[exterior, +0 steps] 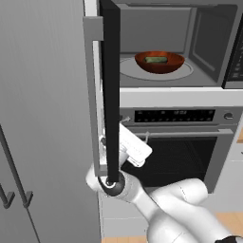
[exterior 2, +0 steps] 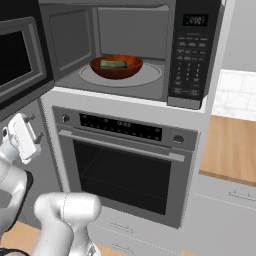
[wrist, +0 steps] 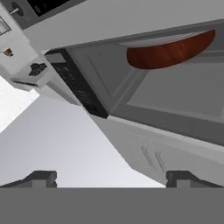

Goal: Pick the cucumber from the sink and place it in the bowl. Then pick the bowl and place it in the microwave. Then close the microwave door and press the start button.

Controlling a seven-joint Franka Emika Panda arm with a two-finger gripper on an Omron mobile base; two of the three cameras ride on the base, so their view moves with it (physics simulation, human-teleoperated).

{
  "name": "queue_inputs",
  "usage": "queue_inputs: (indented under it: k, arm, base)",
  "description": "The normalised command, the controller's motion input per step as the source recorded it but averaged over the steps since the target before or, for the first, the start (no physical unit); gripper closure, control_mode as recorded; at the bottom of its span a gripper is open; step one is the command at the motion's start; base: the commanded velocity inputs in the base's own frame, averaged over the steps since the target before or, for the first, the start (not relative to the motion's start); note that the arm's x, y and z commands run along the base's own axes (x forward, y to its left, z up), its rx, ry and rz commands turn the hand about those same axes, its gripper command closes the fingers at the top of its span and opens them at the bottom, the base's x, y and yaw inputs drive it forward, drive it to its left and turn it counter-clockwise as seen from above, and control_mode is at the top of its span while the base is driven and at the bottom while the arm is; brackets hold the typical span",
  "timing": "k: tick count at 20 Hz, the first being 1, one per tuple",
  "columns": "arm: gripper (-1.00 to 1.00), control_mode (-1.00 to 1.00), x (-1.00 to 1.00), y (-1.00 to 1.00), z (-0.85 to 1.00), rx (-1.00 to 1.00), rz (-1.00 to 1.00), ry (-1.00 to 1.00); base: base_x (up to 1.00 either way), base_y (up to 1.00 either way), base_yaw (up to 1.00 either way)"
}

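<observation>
Bowl [exterior: 159, 62] w/ cucumber [exterior: 156, 60] sits on microwave [exterior 2: 195, 55] turntable, so loading is complete. Gripper [wrist: 109, 177] released, empty, staged beside open microwave door [exterior: 111, 90] for closing push.

Microwave door [exterior: 110, 90] partly hides gripper in left base view; cucumber [exterior 2: 113, 64] stripes too small to tell.
</observation>
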Motion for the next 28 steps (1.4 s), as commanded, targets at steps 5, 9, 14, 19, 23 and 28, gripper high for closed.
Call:
queue_inputs:
  k: [5, 9, 14, 19, 23, 28]
  arm:
    - [-1.0, -1.0, -0.2, 0.96, 0.0, -0.01, -0.04, -0.04]
    - [-1.0, -1.0, -0.29, 0.95, 0.05, 0.0, 0.0, -0.07]
    - [-1.0, -1.0, -0.33, 0.28, 0.46, 0.04, 0.0, -0.16]
    - [-1.0, -1.0, -0.45, -0.09, 0.58, 0.16, 0.0, -0.11]
    - [-1.0, -1.0, -0.58, -0.44, 0.29, 0.18, 0.0, -0.13]
    - [-1.0, -1.0, -0.41, -0.82, 0.16, 0.15, 0.01, -0.12]
  base:
    - [0.0, 0.0, 0.0]
    - [0.0, 0.0, 0.0]
    - [0.0, 0.0, 0.0]
    - [0.0, 0.0, 0.0]
    - [0.0, 0.0, 0.0]
    - [0.0, 0.0, 0.0]
